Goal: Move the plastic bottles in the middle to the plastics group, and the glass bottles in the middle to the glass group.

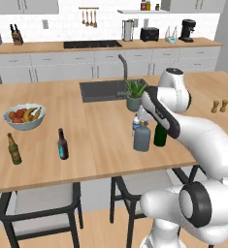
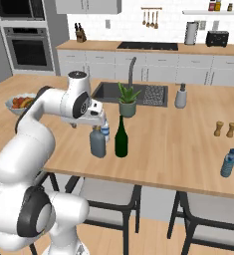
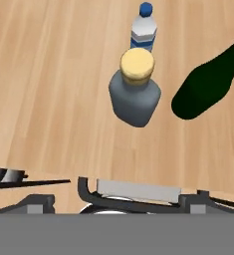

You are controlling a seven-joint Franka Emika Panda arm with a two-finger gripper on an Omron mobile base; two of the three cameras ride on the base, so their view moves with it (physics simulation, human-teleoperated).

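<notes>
Standing just right of centre in the left base view, the squat grey-blue bottle (image 1: 142,137) has the dark green wine bottle (image 1: 159,135) at its 3 o'clock and the small water bottle (image 1: 136,125) at its 11 o'clock. The brown beer bottle (image 1: 14,149) and dark beer bottle (image 1: 62,144) stand well apart at 9 o'clock.

Right base view: the gripper (image 2: 100,122) hangs just above the grey-blue bottle's cap; whether its jaws are apart cannot be told. A lone plastic bottle (image 2: 228,163) stands far off at 3 o'clock.

Hand view: the grey-blue bottle sits central, the water bottle at 12 o'clock, the wine bottle at 2 o'clock.
</notes>
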